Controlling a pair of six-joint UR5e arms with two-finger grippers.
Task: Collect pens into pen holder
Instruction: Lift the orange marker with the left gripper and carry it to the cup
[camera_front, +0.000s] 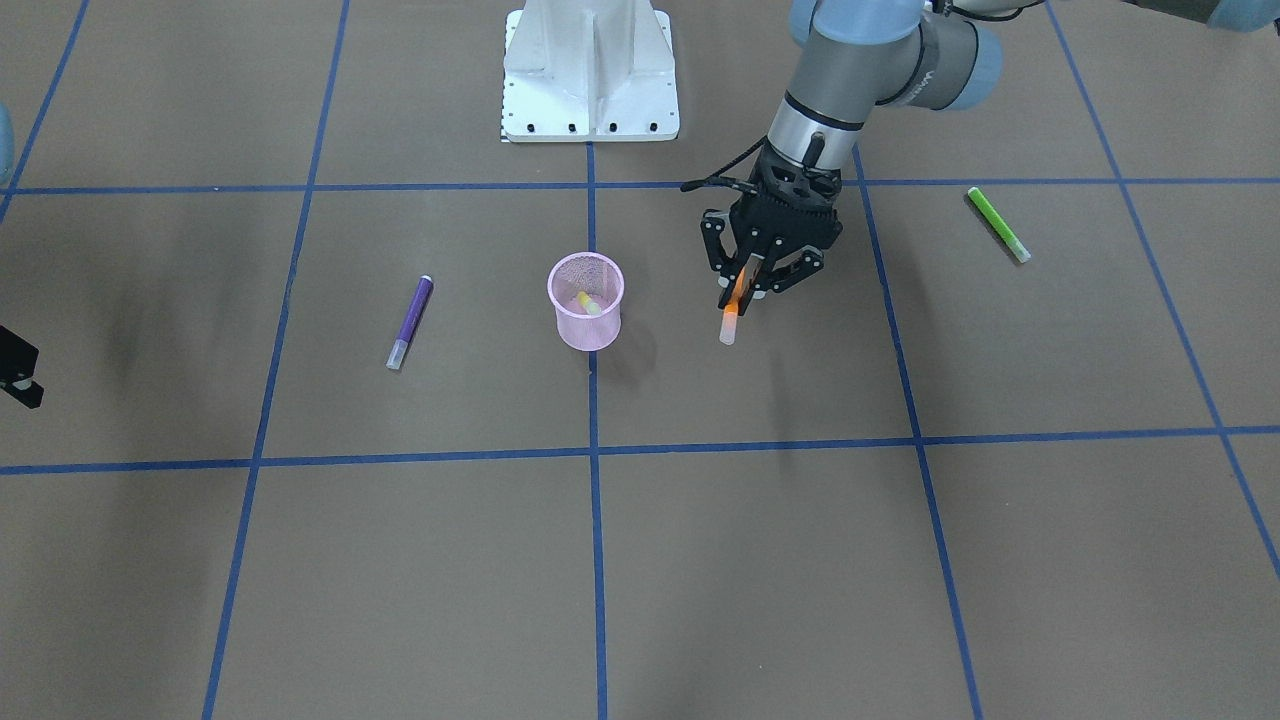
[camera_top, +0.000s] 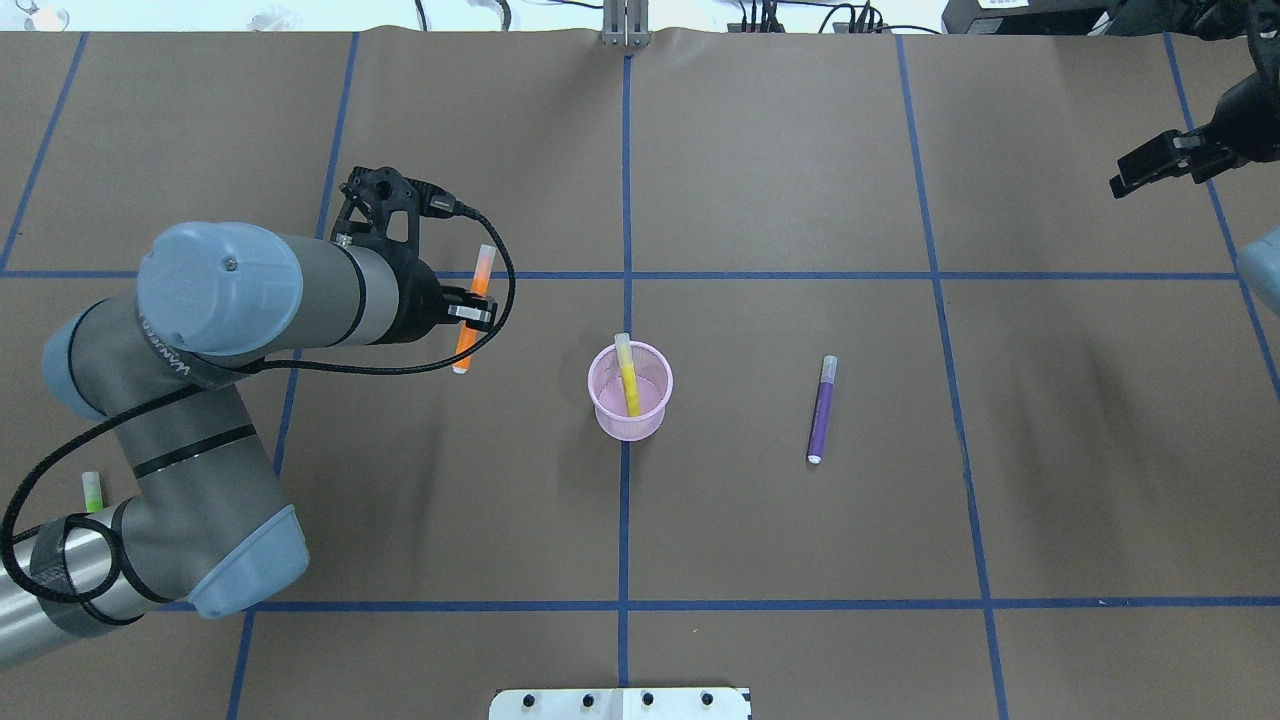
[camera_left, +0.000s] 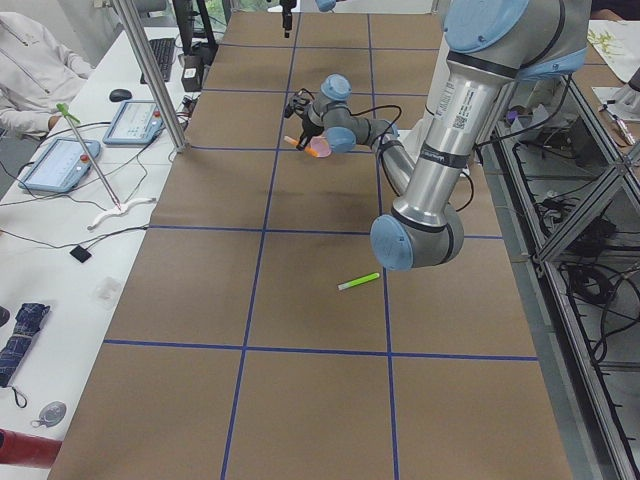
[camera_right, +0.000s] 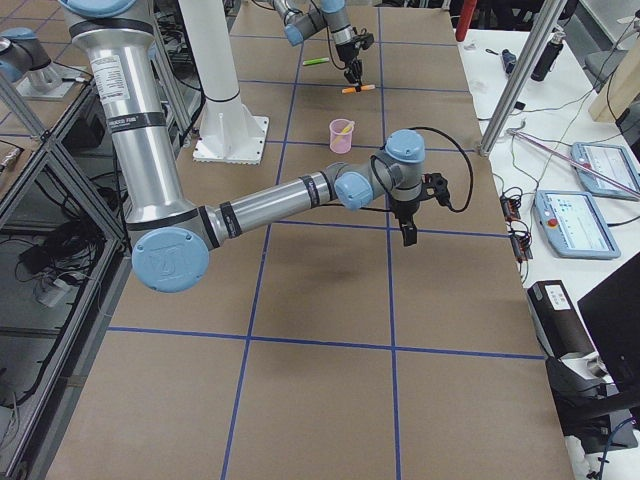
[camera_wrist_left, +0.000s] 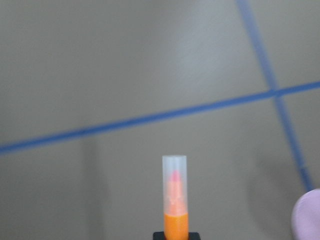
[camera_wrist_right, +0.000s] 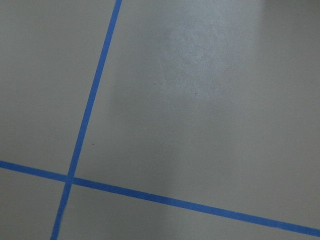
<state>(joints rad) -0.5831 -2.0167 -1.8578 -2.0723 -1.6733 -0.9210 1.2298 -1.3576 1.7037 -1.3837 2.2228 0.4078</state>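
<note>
Overhead exterior: left gripper (camera_top: 470, 312) clenched mid-shaft on slim orange pale-capped pen (camera_top: 482, 275), axis running away from robot, apart to the left of pink wire-mesh cylindrical cup (camera_top: 628, 428); right gripper (camera_top: 1150, 172) farther off, jaws unreadable.

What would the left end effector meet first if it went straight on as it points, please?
Probably the bare table: the left end effector, gripping the orange pen, points down at it, and the pen holder stands aside; depth is unclear.

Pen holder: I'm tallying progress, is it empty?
Not empty: one yellow pen leans inside the pen holder, its cap past the rim.
</note>
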